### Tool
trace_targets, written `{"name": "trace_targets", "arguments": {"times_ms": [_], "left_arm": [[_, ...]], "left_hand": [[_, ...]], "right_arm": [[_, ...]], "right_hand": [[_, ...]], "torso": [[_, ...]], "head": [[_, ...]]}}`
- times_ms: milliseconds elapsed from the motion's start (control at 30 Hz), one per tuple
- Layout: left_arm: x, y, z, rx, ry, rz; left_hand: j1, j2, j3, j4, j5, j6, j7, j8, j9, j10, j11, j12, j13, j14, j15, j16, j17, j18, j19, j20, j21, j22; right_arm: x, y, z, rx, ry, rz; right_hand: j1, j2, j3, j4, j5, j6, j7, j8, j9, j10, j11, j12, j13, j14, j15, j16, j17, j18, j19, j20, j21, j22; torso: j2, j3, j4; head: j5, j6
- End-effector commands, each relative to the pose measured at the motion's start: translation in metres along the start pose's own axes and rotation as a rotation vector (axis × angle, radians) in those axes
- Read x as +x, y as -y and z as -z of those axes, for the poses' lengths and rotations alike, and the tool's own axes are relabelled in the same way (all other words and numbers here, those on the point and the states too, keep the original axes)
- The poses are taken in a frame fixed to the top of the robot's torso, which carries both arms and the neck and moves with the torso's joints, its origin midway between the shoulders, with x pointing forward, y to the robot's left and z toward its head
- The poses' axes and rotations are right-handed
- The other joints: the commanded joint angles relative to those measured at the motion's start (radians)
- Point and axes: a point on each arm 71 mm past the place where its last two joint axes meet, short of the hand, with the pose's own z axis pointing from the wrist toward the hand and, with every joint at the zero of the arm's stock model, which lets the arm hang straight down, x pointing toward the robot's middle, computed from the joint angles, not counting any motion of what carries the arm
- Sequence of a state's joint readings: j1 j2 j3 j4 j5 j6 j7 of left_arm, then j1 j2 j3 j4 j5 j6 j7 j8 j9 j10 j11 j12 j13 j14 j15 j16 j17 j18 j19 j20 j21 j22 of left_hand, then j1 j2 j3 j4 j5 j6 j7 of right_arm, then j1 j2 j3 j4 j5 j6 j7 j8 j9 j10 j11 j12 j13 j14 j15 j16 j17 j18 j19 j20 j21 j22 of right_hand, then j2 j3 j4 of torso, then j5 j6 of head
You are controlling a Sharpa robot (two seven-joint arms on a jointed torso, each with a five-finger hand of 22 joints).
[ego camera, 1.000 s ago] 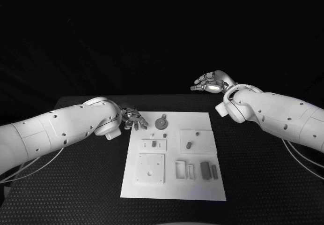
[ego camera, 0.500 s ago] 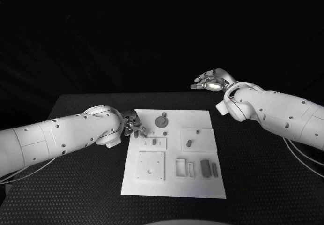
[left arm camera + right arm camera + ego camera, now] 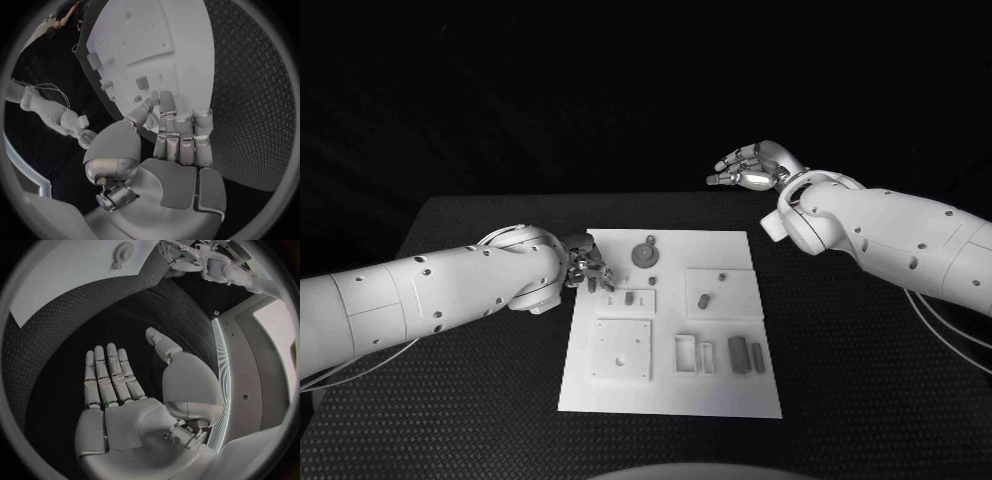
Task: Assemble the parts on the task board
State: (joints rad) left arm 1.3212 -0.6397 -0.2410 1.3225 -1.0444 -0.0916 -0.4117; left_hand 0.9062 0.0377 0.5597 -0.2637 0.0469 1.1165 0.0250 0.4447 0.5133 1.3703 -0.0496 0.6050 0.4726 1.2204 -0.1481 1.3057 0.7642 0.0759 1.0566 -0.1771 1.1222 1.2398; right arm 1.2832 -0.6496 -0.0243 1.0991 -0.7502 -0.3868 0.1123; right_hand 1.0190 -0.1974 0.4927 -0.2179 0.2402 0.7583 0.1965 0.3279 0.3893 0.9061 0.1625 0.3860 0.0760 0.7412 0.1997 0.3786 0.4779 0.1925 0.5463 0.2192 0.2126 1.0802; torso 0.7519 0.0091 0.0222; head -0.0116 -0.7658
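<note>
Head view: white task board [image 3: 672,395], flat on black table [image 3: 473,400].
Grey parts [image 3: 737,355] in recesses; my left hand [image 3: 589,268] probably holding something, fingers curled at its edge; my right hand [image 3: 753,168] raised, spread, empty.

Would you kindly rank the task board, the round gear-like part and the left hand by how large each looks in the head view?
1. task board
2. left hand, though it may sit nearer the camera than the board's parts
3. round gear-like part

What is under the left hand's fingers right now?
The left hand hovers over the task board's left edge, probably holding something. Whether a part lies beneath its fingers is hidden.
</note>
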Motion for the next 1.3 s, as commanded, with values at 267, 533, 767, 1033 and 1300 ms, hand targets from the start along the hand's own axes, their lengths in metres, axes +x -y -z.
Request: {"name": "trace_targets", "arguments": {"times_ms": [267,533,767,1033,1300], "left_arm": [[0.010,0.004,-0.002,0.000,-0.027,-0.045],[0.013,0.003,-0.002,0.000,-0.043,-0.057],[0.013,0.002,-0.002,-0.002,-0.051,-0.076],[0.014,0.001,-0.002,-0.006,-0.061,-0.086],[0.013,0.001,-0.002,-0.008,-0.050,-0.095]], "left_hand": [[0.014,0.001,0.007,0.000,0.006,0.007,0.001,0.044,0.041,0.036,-0.031,0.003,0.002,0.039,-0.037,0.006,0.001,0.045,0.004,-0.063,0.002,0.002],[0.015,0.002,0.009,-0.001,0.007,0.008,0.001,0.044,0.041,0.037,-0.031,0.002,0.002,0.039,-0.037,0.006,0.001,0.045,0.005,-0.063,0.001,0.002],[0.014,0.002,0.010,-0.001,0.008,0.008,0.001,0.044,0.041,0.037,-0.031,0.002,0.002,0.039,-0.037,0.006,0.001,0.045,0.005,-0.063,0.001,0.002],[0.014,0.002,0.010,-0.001,0.008,0.009,0.001,0.044,0.041,0.038,-0.031,0.002,0.002,0.039,-0.037,0.006,0.001,0.044,0.004,-0.063,0.001,0.002],[0.011,0.001,0.012,-0.001,0.012,0.011,0.000,0.044,0.041,0.041,-0.031,0.003,0.003,0.040,-0.037,0.007,0.002,0.044,0.005,-0.063,0.002,0.003]], "right_arm": [[0.001,-0.002,0.000,-0.010,-0.007,0.008],[0.001,-0.002,0.000,-0.011,-0.007,0.008],[0.001,-0.001,0.000,-0.011,-0.007,0.008],[0.001,-0.002,-0.001,-0.011,-0.007,0.008],[0.003,-0.002,-0.002,-0.012,-0.008,0.008]], "right_hand": [[0.003,-0.004,-0.004,0.001,0.002,-0.007,0.004,0.006,-0.002,-0.002,0.005,-0.004,-0.002,-0.004,0.001,0.007,-0.002,-0.017,0.002,0.001,-0.005,0.002],[0.003,-0.004,-0.004,0.001,0.002,-0.008,0.004,0.006,-0.002,-0.002,0.005,-0.004,-0.002,-0.004,0.001,0.007,-0.002,-0.017,0.002,0.001,-0.005,0.002],[0.003,-0.004,-0.004,0.001,0.002,-0.008,0.004,0.006,-0.002,-0.002,0.005,-0.004,-0.003,-0.004,0.001,0.008,-0.003,-0.017,0.002,0.001,-0.006,0.002],[0.003,-0.004,-0.004,0.002,0.003,-0.008,0.005,0.006,-0.002,-0.002,0.005,-0.004,-0.003,-0.005,0.001,0.008,-0.003,-0.017,0.002,0.001,-0.007,0.003],[0.004,-0.003,-0.003,0.001,0.002,-0.008,0.005,0.006,-0.003,-0.002,0.006,-0.004,-0.004,-0.005,0.001,0.008,-0.004,-0.016,0.002,0.001,-0.008,0.003]], "torso": [[0.000,-0.0006,0.0002],[-0.001,-0.0001,0.0000],[0.000,0.0004,-0.0001],[0.000,0.0004,0.0005],[0.000,0.0005,0.0005]], "head": [[-0.003,-0.004],[-0.003,-0.006],[-0.002,-0.007],[-0.001,-0.007],[0.000,-0.008]]}}
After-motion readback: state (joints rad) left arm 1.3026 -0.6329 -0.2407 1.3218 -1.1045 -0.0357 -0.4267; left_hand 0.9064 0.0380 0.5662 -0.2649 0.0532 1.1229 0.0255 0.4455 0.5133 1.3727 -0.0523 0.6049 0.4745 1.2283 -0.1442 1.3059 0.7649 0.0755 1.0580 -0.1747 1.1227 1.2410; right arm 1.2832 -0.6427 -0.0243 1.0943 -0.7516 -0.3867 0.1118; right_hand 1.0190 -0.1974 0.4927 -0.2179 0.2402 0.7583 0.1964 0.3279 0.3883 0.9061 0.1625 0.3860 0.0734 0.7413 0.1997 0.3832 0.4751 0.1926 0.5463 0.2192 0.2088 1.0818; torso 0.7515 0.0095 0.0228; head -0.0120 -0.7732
